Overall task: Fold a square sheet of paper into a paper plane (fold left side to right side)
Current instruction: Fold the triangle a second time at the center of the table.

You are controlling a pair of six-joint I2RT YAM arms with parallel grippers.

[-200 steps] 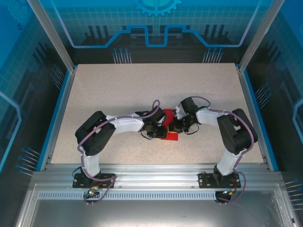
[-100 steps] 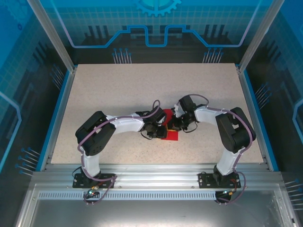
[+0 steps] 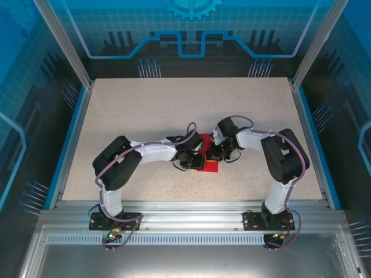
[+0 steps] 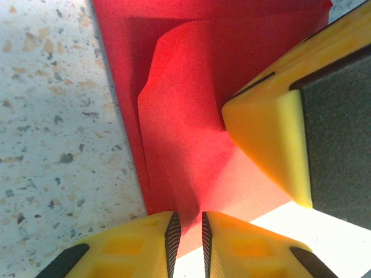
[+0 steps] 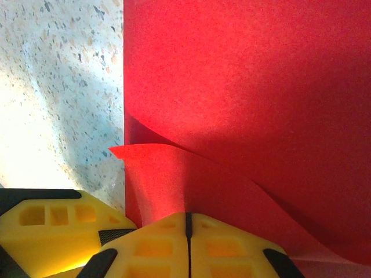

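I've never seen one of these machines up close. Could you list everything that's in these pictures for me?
square sheet of paper: one, bright red, partly folded, on the table between the two grippers
table: one, speckled beige, under everything
enclosure panels: see-through blue, on the left, far and right sides of the table
metal rail: one, silver, along the near edge, carrying the arm bases
left arm and right arm: two, white and black, bent toward the centre
left gripper: one, yellow fingers, part open over the paper
right gripper: one, yellow fingers, shut on a lifted flap of the paper
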